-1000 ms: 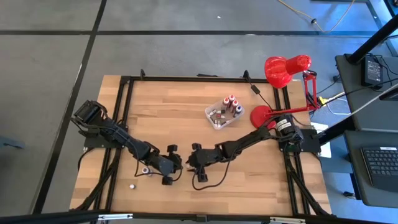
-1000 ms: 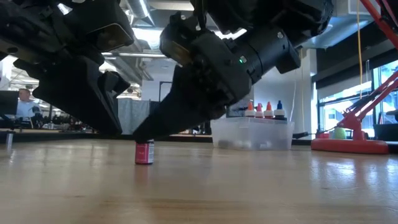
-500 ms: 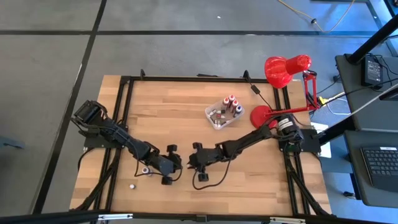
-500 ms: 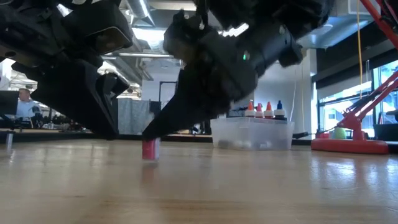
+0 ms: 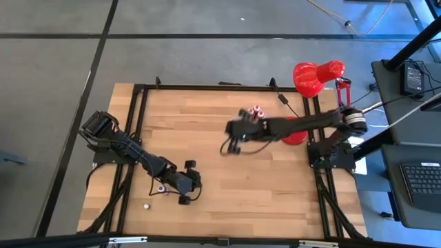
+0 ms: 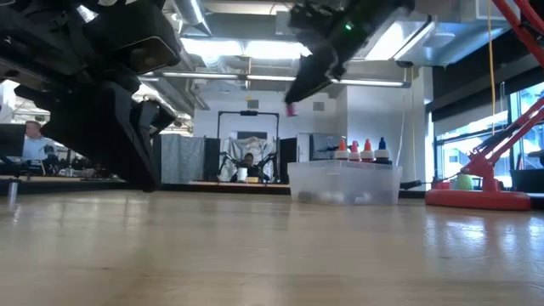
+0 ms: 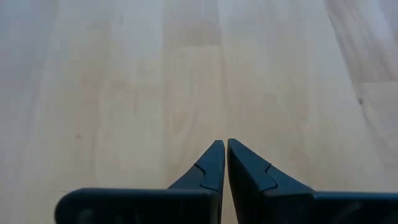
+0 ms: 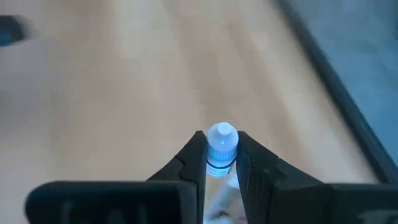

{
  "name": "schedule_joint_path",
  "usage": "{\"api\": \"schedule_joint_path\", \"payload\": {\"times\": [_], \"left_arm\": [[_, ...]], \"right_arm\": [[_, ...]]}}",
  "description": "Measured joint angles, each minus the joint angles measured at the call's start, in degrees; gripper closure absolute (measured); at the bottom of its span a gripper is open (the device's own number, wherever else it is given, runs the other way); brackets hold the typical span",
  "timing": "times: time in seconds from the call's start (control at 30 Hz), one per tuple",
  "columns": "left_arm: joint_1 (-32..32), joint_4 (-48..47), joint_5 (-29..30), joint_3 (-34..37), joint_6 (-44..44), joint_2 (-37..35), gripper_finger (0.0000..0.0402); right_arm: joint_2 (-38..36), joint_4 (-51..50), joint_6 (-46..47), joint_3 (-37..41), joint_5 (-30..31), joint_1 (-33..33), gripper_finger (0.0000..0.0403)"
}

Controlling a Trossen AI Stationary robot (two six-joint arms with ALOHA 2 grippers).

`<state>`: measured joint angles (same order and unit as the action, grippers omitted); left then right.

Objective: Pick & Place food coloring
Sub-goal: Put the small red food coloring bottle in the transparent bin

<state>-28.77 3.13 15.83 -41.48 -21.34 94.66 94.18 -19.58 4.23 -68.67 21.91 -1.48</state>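
My right gripper hangs high above the table, near the clear tub, shut on a small food coloring bottle with a white cap and a red body. In the high view this gripper reaches from the right over the tub, where red-capped bottles stand. My left gripper is shut on nothing, low over the wood at the near left. Two more tiny bottles rest on the table beside it. My right gripper pinches the bottle between its two fingers, on the sides of the cap. The body stands out beyond the fingertips. The fingers slant downward. The bottle is lifted clear of the table.
A red desk lamp stands with its base at the far right, beside the tub. Black frame rails run along the table's sides. Bare wood lies between the two arms in the middle.
My right gripper has risen from the near middle of the table and swung toward the far right, over the tub, tipping less steeply. The red bottle that stood on the wood under it has gone up with it, lifted clear.
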Motion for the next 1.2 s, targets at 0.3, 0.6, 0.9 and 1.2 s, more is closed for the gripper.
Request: {"api": "schedule_joint_path", "payload": {"times": [0.3,0.6,0.9,1.2], "left_arm": [[0.1,0.1,7.0,0.0,0.0,0.0,0.0385],[2.0,0.1,11.1,0.0,0.0,0.0,0.0386],[3.5,0.2,11.1,0.0,0.0,0.0,0.0382],[3.4,0.5,10.5,0.0,0.0,-0.1,0.0383]], "right_arm": [[-7.1,8.3,7.6,15.2,-7.7,11.5,0.0330],[-6.2,20.1,15.1,25.4,-11.3,13.4,0.0328],[-4.4,21.8,16.6,28.5,-10.9,13.3,0.0327],[-4.3,23.9,16.5,28.6,-11.0,13.2,0.0326]]}}
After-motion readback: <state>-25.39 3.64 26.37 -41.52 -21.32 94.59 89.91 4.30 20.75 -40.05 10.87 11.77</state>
